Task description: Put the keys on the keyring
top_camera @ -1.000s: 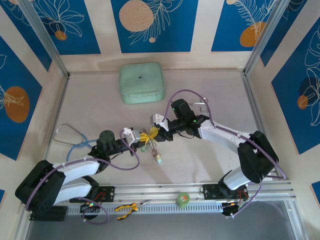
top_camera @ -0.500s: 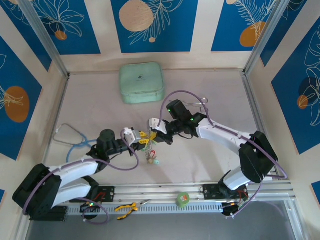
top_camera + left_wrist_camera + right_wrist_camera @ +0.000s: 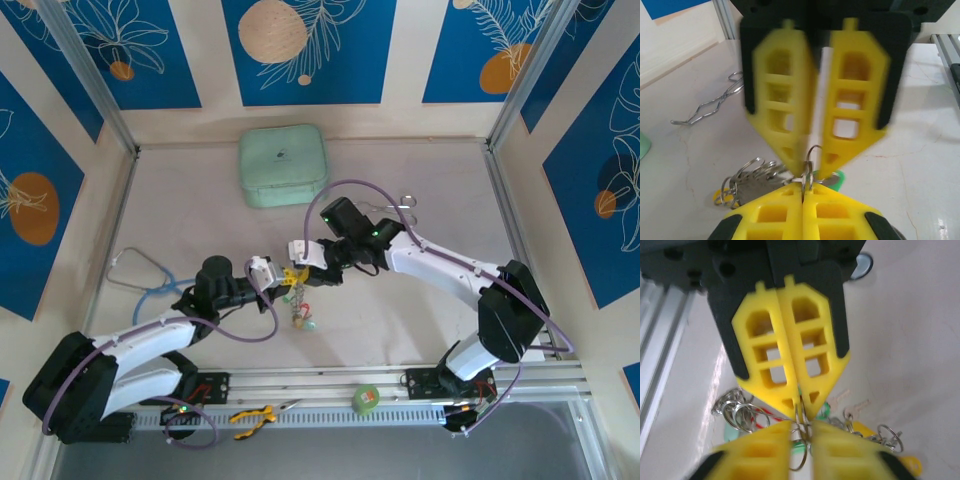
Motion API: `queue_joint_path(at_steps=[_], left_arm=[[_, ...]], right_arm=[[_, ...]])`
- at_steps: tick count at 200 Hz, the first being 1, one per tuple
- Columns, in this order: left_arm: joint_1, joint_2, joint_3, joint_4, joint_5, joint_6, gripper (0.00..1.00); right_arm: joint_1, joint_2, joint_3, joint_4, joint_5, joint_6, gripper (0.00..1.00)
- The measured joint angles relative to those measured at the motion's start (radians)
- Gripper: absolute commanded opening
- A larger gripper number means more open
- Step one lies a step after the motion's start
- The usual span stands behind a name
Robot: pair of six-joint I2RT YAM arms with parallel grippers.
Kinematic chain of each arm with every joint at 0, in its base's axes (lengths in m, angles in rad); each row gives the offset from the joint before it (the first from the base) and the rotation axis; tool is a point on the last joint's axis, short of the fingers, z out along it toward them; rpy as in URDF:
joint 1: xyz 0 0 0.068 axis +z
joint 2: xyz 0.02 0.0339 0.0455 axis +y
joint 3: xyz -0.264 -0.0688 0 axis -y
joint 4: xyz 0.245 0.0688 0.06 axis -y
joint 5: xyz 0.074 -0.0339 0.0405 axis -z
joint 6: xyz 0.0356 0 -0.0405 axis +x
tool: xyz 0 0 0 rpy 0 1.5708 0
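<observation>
You have both arms meeting tip to tip over the tabletop (image 3: 430,320), and the keyring (image 3: 809,170) sits right between them. Your left tool (image 3: 803,194) is clenched on the keyring's thin wire, its fingers pressed flat together. That grip makes the loop stand up edge-on, and I judge you hold it so to give the other arm a steady, exposed arc to work on. Your right tool (image 3: 801,426) is released. Its fingers stand apart with the keyring's wire in the gap, and whether either pad touches the wire I cannot tell. It reads to me as lined up to spread or steady the coil, not to carry anything.

The keys (image 3: 300,308) hang in a bunch just under the keyring, with the green tag (image 3: 311,325) lowest. Whether that tag rests on the tabletop I cannot tell. Their weight pulls downward from the keyring, which probably keeps the upper arc free between the fingertips. How many keys are truly threaded is too tangled to say. If your left grip slackens, I expect the whole bunch to drop away from the keyring's present spot
</observation>
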Motion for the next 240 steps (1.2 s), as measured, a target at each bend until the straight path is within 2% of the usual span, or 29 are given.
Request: queue_joint_path(at_steps=[35, 75, 147, 185, 212, 240], left_arm=[[0.0, 0.002, -0.024, 0.058, -0.007, -0.022, 0.0], [0.0, 0.017, -0.043, 0.121, -0.007, -0.048, 0.0], [0.0, 0.024, -0.048, 0.151, -0.008, -0.056, 0.0], [0.0, 0.023, -0.049, 0.151, -0.016, -0.056, 0.0], [0.0, 0.023, -0.049, 0.151, -0.022, -0.055, 0.0], [0.0, 0.023, -0.049, 0.151, -0.023, -0.055, 0.0]], right_arm=[[-0.094, -0.033, -0.109, 0.135, -0.146, 0.093, 0.32], [-0.101, -0.032, -0.162, 0.236, -0.219, 0.156, 0.32], [-0.101, -0.031, -0.172, 0.303, -0.262, 0.197, 0.28], [-0.101, -0.031, -0.169, 0.258, -0.232, 0.24, 0.33], [-0.101, -0.035, -0.142, 0.183, -0.214, 0.369, 0.38], [-0.101, -0.066, -0.119, 0.158, -0.19, 0.611, 0.38]])
